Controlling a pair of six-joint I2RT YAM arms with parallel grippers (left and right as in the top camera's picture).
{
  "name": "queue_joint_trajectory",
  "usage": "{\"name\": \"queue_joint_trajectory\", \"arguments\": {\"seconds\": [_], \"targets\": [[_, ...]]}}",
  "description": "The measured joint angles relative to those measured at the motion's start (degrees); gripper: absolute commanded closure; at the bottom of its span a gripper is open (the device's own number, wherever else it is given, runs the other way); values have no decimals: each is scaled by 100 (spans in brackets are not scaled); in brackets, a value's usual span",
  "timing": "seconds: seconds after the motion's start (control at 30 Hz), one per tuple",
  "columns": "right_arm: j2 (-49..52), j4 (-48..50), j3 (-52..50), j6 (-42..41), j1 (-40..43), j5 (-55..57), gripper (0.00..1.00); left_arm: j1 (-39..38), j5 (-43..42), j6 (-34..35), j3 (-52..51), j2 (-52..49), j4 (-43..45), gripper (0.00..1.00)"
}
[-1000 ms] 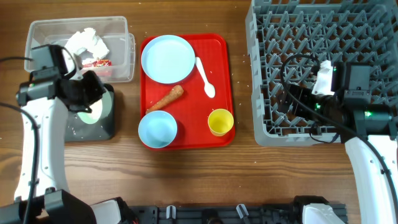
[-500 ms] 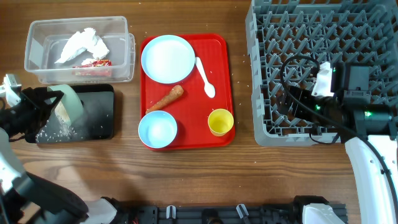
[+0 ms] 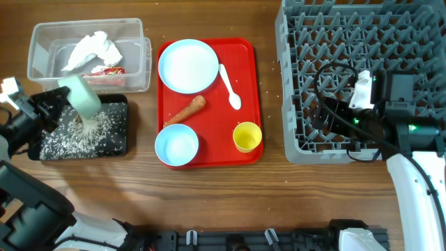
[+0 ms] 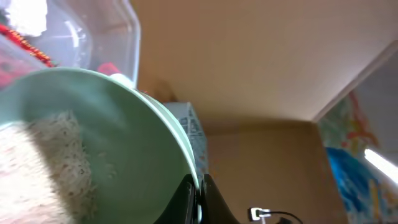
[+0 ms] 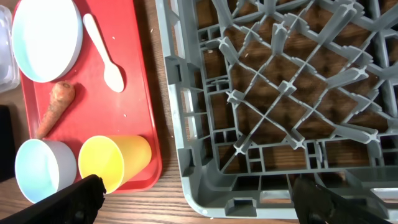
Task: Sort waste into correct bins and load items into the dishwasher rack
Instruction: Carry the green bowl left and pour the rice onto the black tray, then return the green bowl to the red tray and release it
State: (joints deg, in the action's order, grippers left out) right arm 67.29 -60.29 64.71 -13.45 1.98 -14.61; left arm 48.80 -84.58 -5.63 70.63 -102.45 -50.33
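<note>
My left gripper [image 4: 196, 198] pinches the rim of the mint green bowl [image 3: 82, 97], tipped over the black tray [image 3: 118, 145], left side; rice [image 3: 89, 129] scattered below. Bowl judged light, rigid, slick: hold the rim deep. Spread and empty over the rack [image 3: 362, 70]: my right gripper [image 5: 199, 200]

The flat red serving tray [image 3: 216, 139] lies level on the brown wooden tabletop [image 3: 209, 195]; its corners are rounded and its rim is slightly raised; bare wood grain shows on every side of the tray, left, right, behind and in front.
</note>
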Motion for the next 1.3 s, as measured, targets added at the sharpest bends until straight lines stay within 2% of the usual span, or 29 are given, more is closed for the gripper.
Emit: {"name": "queue_joint_trajectory", "arguments": {"seconds": [0.57,0.87,1.3], "targets": [[0,-57,0,0,0,2,0,127,-385,302,0,0,-127,96],[0,-90,0,0,0,0,0,127,-385,1064,0,0,-249,96],[0,-94,0,0,0,0,0,127,-385,1200,0,0,-505,96]]}}
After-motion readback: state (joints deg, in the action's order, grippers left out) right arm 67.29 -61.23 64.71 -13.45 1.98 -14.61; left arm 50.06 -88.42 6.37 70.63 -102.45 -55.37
